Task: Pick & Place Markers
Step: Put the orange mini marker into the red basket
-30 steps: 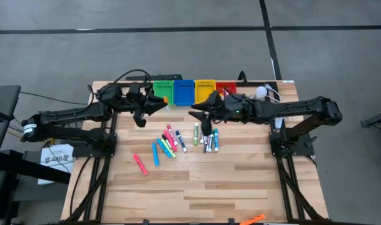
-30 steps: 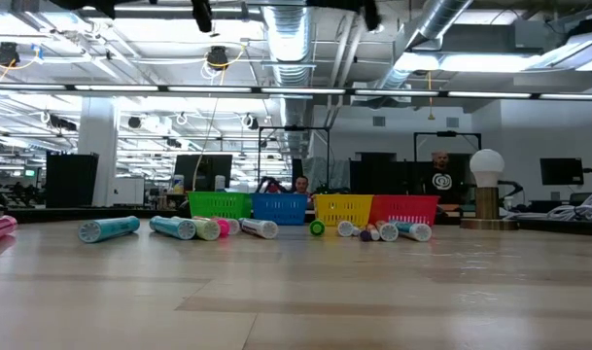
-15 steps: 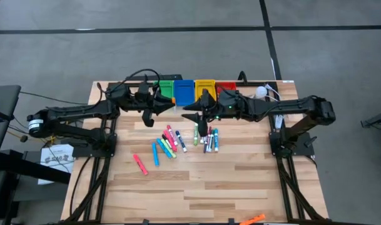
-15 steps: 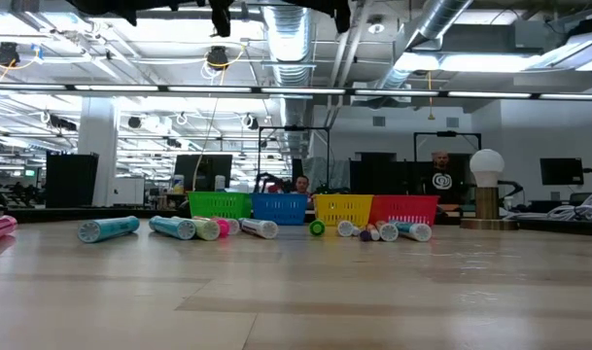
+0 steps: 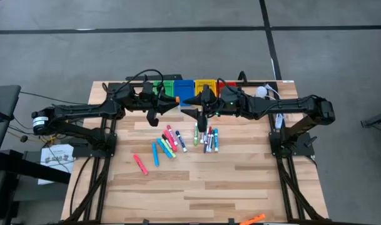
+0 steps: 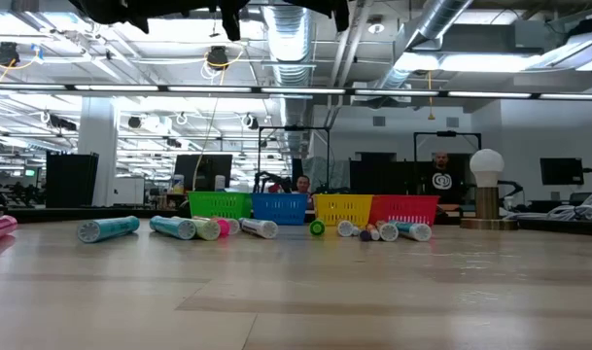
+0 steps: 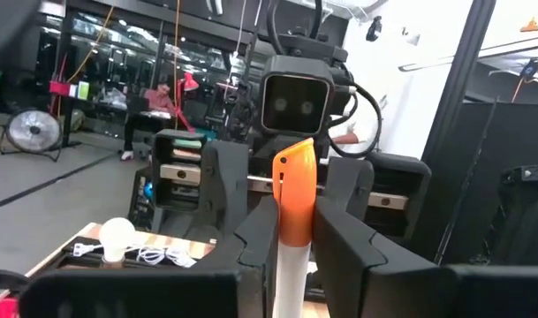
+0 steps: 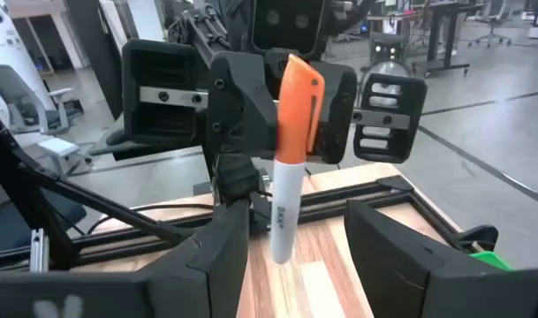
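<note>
We see both arms have drawn together above the bins at 12 o'clock. The left gripper (image 5: 167,104) has its fingers (image 7: 255,238) clamped on a slim white marker with an orange cap (image 7: 293,199), while the right gripper (image 5: 191,105) faces it, fingers (image 8: 224,243) now parted wider, either side of that marker, not touching. We read this as a mid-air handover. Remaining coloured capped markers (image 5: 177,142) lie mid-tabletop (image 5: 240,187).

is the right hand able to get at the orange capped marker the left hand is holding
Probably yes. The left hand grips the orange-capped marker near its cap, leaving the white barrel bare, and the right hand faces it with fingers open on either side. Nothing shows between them.
</note>
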Robot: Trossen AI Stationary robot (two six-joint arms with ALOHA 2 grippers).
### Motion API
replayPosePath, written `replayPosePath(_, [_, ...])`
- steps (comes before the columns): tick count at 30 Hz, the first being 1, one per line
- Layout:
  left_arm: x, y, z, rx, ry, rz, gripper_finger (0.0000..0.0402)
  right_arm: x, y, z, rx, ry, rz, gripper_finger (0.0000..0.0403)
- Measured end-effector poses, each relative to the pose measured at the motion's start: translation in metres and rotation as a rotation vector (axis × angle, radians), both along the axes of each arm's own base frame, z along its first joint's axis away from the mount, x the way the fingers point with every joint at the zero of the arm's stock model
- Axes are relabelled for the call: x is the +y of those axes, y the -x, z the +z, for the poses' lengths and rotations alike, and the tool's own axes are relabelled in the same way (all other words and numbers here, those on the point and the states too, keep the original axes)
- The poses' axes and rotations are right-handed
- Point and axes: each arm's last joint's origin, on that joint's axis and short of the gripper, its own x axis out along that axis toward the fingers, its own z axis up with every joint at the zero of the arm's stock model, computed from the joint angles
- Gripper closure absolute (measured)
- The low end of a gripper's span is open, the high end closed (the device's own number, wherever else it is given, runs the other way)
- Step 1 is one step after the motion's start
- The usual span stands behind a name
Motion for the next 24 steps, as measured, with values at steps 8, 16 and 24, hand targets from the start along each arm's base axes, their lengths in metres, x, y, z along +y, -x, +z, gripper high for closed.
replayPosePath(8, [0.000,-0.006,-0.002,-0.035,-0.009,-0.009,0.0341,0.001,0.000,-0.001,0.008,-0.004,0.023,0.0231])
replayPosePath(16, [-0.005,-0.020,0.000,-0.031,-0.015,-0.052,0.0341,0.001,0.000,-0.001,0.013,-0.004,0.023,0.0244])
replayPosePath(24, [-0.006,-0.023,-0.001,-0.023,-0.012,-0.055,0.0341,0.001,0.000,-0.001,0.014,-0.005,0.023,0.0280])
